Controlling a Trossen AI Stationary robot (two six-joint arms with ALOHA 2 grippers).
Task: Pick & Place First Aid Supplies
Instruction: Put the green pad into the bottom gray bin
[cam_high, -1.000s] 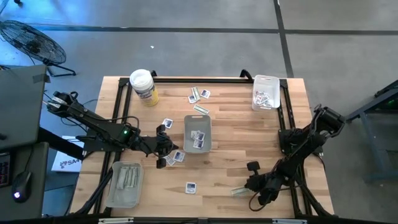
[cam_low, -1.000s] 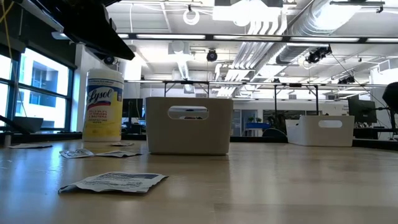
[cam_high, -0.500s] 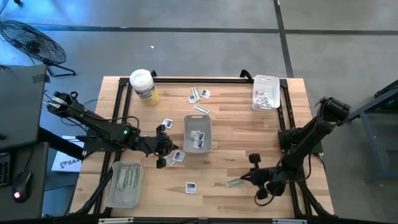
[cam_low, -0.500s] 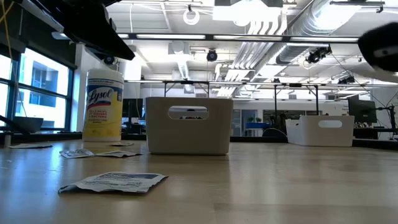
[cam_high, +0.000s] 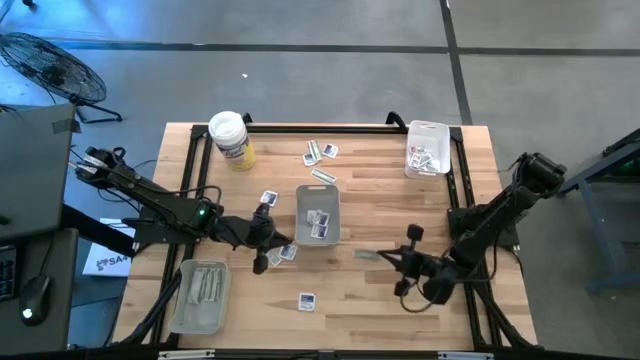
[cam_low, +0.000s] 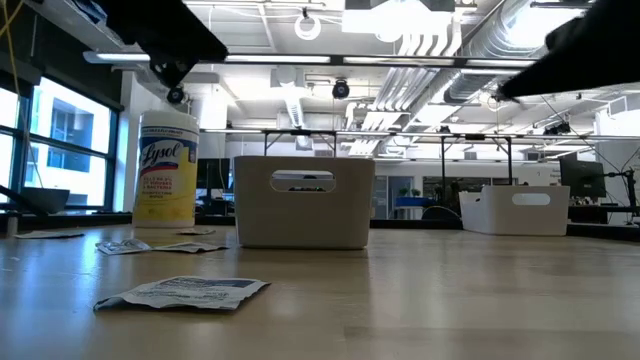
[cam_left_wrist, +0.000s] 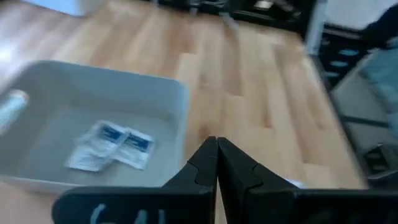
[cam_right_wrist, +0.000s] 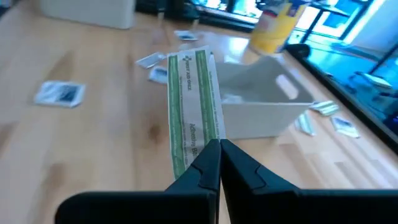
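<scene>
Since a second ago, my right tool has carried the green-striped strip packet away from the near right edge of the surface and in toward the centre. That strip now hangs above the wood, pinched at one end between my closed right fingers, just right of the middle tray. I judge I hold it by the end so the rest can slide flat into a tray.

My left tool hovers at the left side of the middle tray, fingers pressed together on nothing that I can see, beside a couple of loose white packets. More white packets lie scattered: one near the front, several far behind the tray.

Only the right wrist view shows the strip's green stripes and print. The left wrist and overhead views show two white packets lying inside the middle tray. The overhead view shows the near left tray of strips, the far right tray and the yellow-labelled tub.
</scene>
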